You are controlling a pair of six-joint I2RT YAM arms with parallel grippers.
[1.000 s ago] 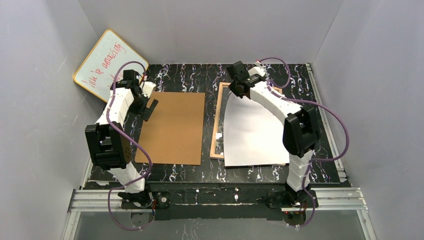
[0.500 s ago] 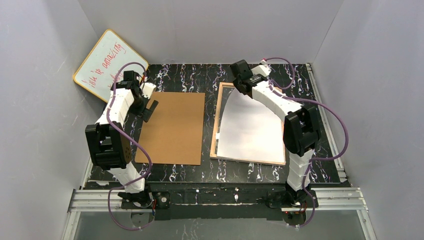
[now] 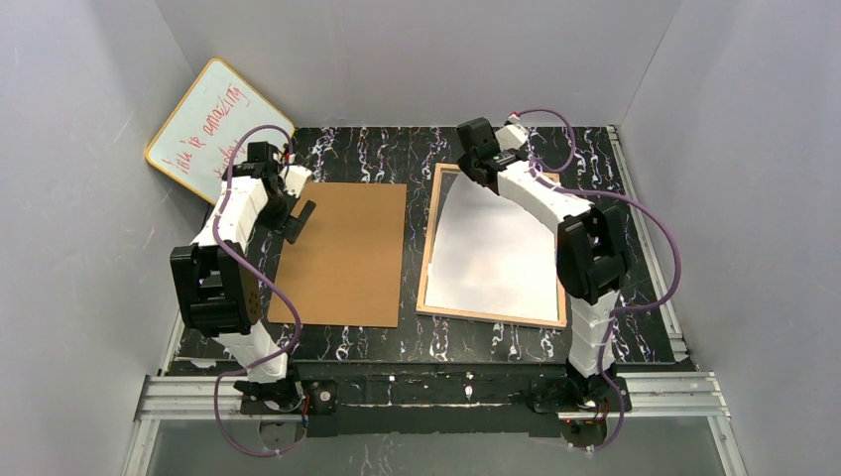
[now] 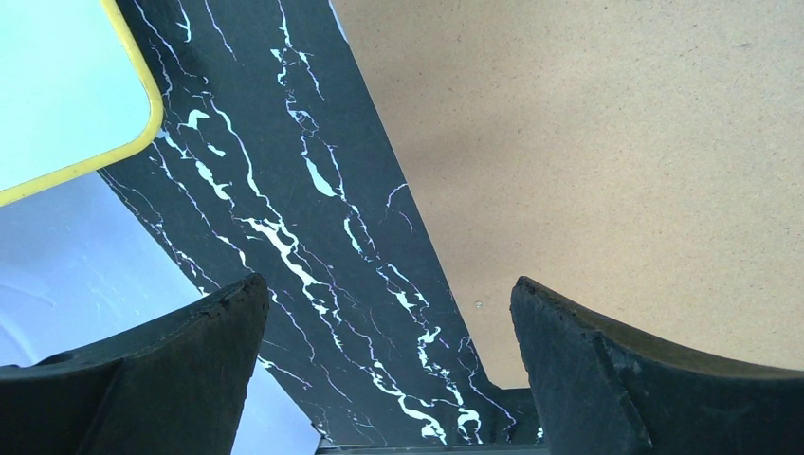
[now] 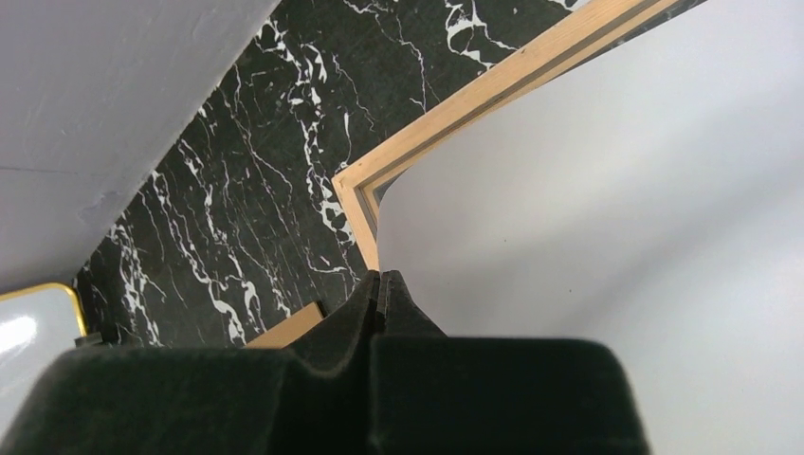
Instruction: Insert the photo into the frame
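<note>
the photo (image 3: 496, 260) shows only its white back, picture side hidden; it lies inside the frame (image 3: 426, 268), its far corner raised and pinched in the closed right gripper (image 5: 381, 284). the left gripper (image 4: 379, 313) gapes wide, holding nothing, over the edge of the brown board (image 3: 347, 253). black marbled table (image 3: 377, 149), grey walls (image 3: 417, 59), a whiteboard (image 3: 213, 124) with one corner behind the left arm.

Right pincer (image 3: 468, 175), clamped on a corner of the photo (image 3: 496, 258), has pulled slightly farther from its arm's base. The sheet trailed after it. The edge opposite the pincer, a second ago overhanging the frame (image 3: 490, 315) onto the tabletop (image 3: 347, 342), now sits inside that rail. The sheet's side edge now slants away from the pincer toward the frame's left rail.
</note>
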